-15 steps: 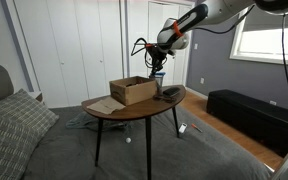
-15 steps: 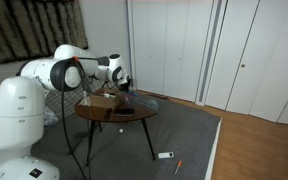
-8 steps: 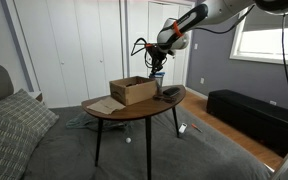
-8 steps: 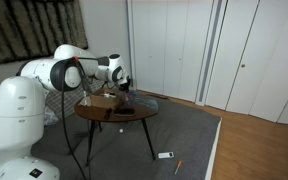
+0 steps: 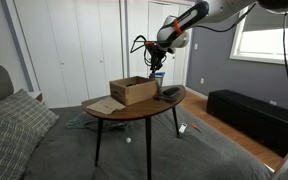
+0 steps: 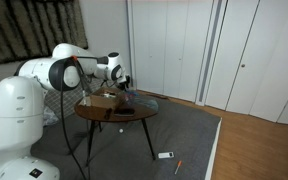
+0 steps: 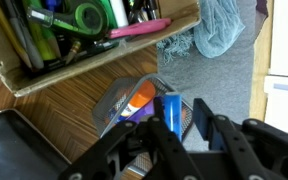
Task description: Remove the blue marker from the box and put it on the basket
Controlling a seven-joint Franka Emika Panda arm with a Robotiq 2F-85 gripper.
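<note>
In the wrist view my gripper (image 7: 177,112) hangs over the dark mesh basket (image 7: 116,101), which holds an orange and a purple item. The blue marker (image 7: 170,108) stands between the fingers, over the basket's rim. It lies against one finger, and a gap shows between it and the other finger. The brown cardboard box (image 7: 79,66) lies beside the basket, full of markers and a green tape roll. In both exterior views the gripper (image 5: 156,70) (image 6: 125,86) is just above the table beside the box (image 5: 132,90) (image 6: 102,100). The marker is a small blue spot in one of them.
A flat dark oval object (image 7: 14,145) (image 5: 170,93) lies on the wooden table (image 5: 134,108) next to the basket. A tan sheet (image 5: 102,104) lies at the table's other end. A teal cloth (image 7: 214,30) lies on the carpet below the table's edge.
The gripper has risen very slightly in the exterior view; otherwise nothing visibly moved.
</note>
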